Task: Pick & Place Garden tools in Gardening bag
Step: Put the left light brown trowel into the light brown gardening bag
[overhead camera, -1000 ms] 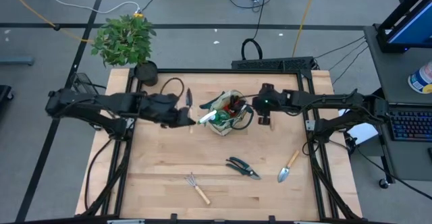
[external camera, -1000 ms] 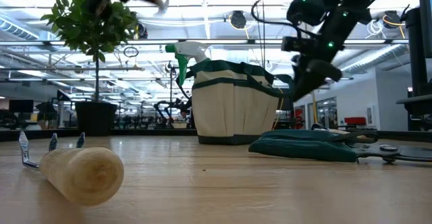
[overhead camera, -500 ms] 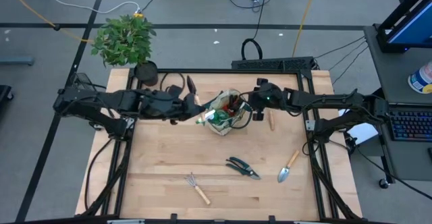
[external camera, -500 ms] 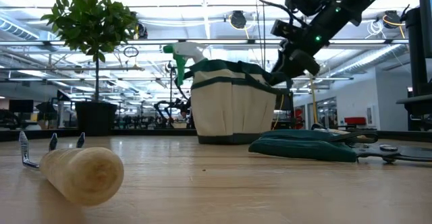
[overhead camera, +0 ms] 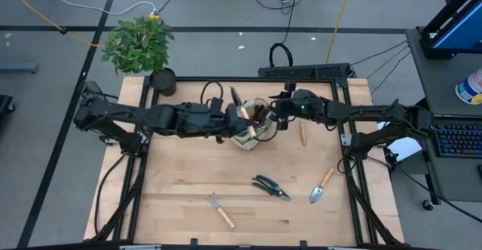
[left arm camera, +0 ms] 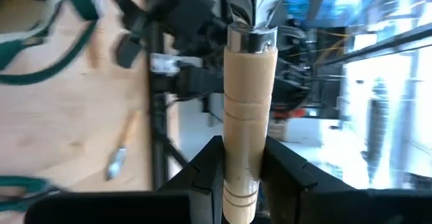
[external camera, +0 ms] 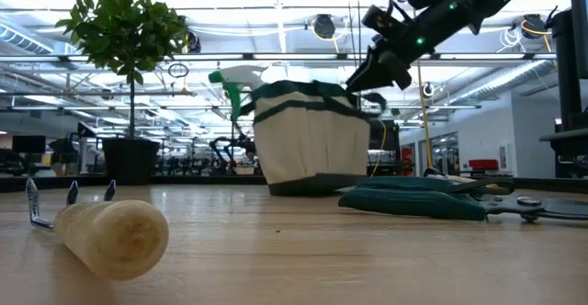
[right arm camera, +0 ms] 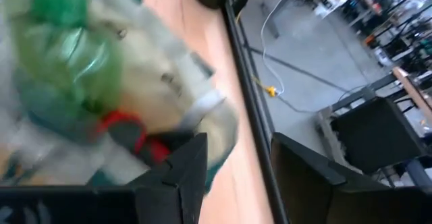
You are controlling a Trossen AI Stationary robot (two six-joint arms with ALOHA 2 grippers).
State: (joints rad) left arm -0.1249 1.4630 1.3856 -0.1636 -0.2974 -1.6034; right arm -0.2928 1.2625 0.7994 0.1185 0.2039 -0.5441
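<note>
My left hand [left arm camera: 241,177], fingers clamped on a wooden-handled silver trowel [left arm camera: 246,109], hovers directly above the round beige canvas gardening bag with dark green trim [overhead camera: 250,132] on the tabletop [overhead camera: 181,197], while my right hand [overhead camera: 276,108], fingers apart and empty, hangs at the bag's opposite rim.

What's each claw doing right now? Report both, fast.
Left claw: closed on a wooden-handled tool, at the gardening bag.
Right claw: open, empty, at the bag's far rim.
</note>
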